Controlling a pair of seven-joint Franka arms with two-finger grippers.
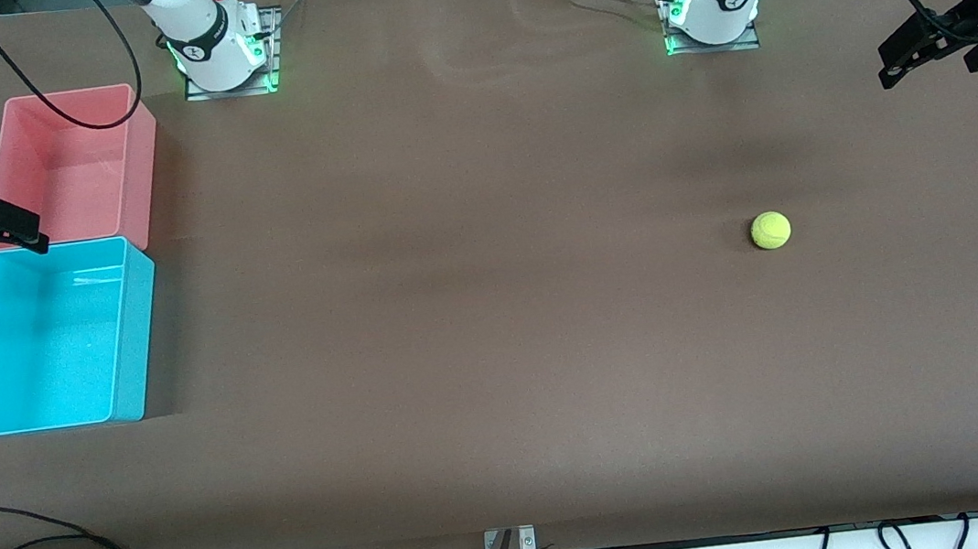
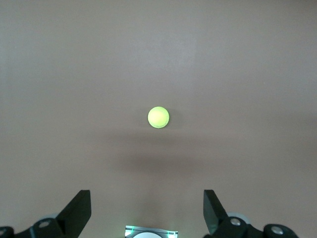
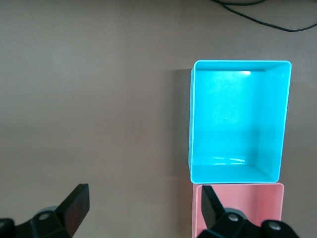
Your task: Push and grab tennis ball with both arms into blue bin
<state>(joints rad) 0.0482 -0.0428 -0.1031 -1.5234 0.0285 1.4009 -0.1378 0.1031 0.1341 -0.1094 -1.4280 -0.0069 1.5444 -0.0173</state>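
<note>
Fuzzy round tennis ball, glossy rectangular blue bin

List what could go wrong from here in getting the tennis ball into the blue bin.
1. The tennis ball lies on bare table toward the left arm's end, while the blue bin sits at the right arm's end. An off-centre push may send it rolling off course.
2. The pink bin touches the blue one, so a loose release might land in the wrong tub.
3. The open left end effector and open right end effector both hang far from the ball; a handover could fumble.
</note>
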